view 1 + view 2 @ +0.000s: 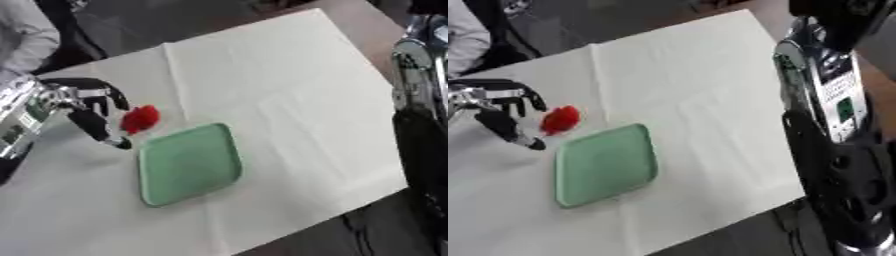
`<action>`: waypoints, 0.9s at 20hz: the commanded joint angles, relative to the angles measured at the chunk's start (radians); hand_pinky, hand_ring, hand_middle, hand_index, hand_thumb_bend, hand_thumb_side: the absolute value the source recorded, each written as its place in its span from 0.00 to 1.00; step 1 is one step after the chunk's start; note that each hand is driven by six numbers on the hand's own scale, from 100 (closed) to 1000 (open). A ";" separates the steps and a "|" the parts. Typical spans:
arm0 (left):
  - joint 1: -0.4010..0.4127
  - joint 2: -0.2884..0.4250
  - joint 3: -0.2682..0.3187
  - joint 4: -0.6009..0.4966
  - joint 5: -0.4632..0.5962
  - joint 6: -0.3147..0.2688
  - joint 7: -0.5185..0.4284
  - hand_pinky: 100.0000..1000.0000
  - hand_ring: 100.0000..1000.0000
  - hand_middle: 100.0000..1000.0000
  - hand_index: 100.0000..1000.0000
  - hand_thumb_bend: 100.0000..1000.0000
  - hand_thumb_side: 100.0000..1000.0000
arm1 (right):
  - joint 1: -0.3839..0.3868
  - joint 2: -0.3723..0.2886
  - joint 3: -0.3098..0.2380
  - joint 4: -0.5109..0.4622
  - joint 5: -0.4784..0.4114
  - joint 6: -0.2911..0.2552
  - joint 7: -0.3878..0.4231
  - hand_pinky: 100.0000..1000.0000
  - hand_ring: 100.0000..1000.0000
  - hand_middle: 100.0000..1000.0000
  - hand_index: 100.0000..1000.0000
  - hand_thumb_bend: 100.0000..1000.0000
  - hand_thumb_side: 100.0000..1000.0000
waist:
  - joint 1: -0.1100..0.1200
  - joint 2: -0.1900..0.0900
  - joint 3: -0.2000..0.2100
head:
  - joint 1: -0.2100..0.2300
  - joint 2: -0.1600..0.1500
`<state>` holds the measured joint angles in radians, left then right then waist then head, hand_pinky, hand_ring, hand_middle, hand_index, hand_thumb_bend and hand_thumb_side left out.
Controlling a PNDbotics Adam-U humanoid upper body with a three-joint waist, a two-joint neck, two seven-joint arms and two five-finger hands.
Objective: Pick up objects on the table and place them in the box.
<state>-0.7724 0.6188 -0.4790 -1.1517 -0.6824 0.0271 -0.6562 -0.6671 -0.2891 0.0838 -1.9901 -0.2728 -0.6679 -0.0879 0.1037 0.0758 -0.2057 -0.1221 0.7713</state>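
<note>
R arm [833, 125] cut off at edge, right robot hand partly seen; red obj [140, 118] blurred, unidentifiable.

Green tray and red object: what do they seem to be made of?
The green tray looks like moulded plastic with a matt finish, going by its uniform colour, rounded corners and raised rim. The red object beside the left hand is bright red and irregular, perhaps soft plastic or fabric; its material cannot be settled.

white tablecloth [289, 90], brown table [363, 20], dark floor [166, 20]
</note>
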 commanded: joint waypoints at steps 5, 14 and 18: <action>-0.010 -0.021 0.038 0.078 -0.081 -0.066 0.039 0.63 0.79 0.91 0.90 0.65 0.27 | -0.027 0.005 -0.001 -0.010 -0.006 0.003 -0.002 0.14 0.31 0.36 0.43 0.01 0.28 | -0.001 -0.006 -0.009 | 0.019 -0.001; -0.039 -0.037 0.077 0.089 -0.136 -0.078 0.133 0.61 0.79 0.89 0.89 0.64 0.29 | -0.028 0.008 -0.001 -0.010 -0.007 0.003 -0.002 0.14 0.31 0.36 0.43 0.01 0.28 | -0.001 -0.005 -0.010 | 0.022 -0.001; -0.060 -0.044 0.092 0.086 -0.147 -0.062 0.139 0.61 0.79 0.89 0.89 0.64 0.29 | -0.029 0.009 -0.001 -0.010 -0.007 0.003 -0.001 0.14 0.31 0.36 0.43 0.02 0.28 | -0.002 -0.005 -0.010 | 0.024 -0.001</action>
<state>-0.8053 0.5628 -0.4061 -1.0499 -0.8220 -0.0403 -0.5232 -0.6765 -0.2798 0.0838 -1.9901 -0.2783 -0.6678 -0.0878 0.1064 0.0816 -0.2162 -0.1057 0.7713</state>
